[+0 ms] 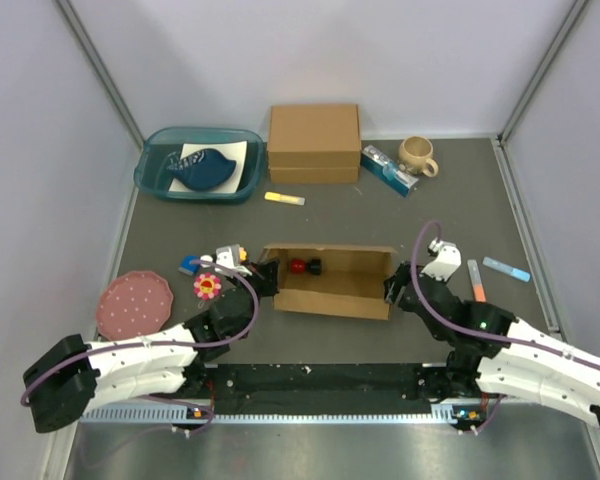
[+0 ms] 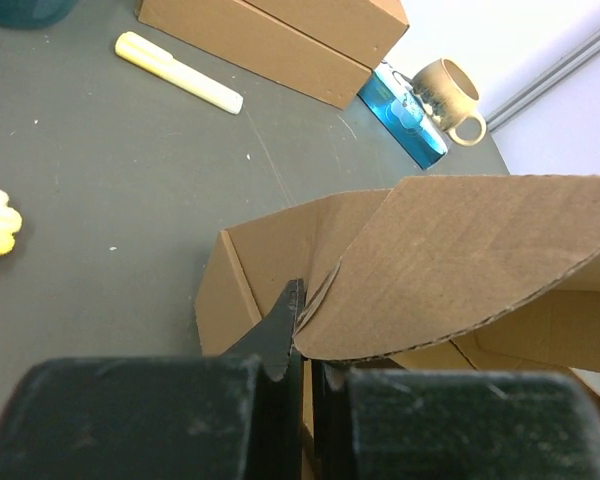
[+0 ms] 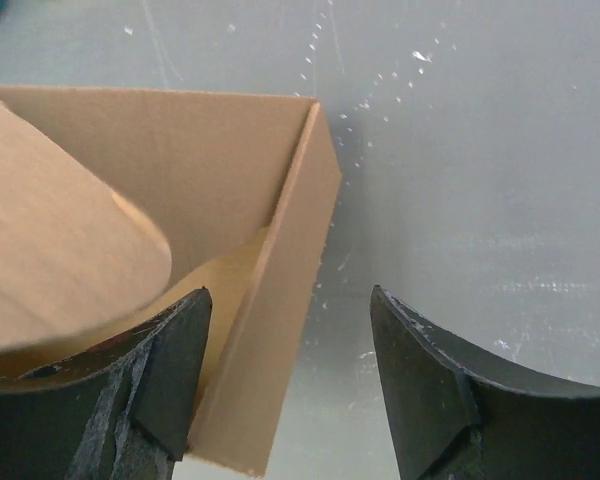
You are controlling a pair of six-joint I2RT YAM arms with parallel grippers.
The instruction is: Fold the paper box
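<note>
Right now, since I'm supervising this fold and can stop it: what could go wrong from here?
1. The left gripper pinches only a corner of the bowed flap of the paper box; the flap may slip out or crease in the wrong place.
2. The right gripper is open, straddling the end wall without holding it, so the box could slide if the flap is pulled.

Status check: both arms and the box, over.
Left gripper shut on paper box flap. Right gripper open, straddling the right end wall. Box walls up, not closed. Small red object inside, left end.
</note>
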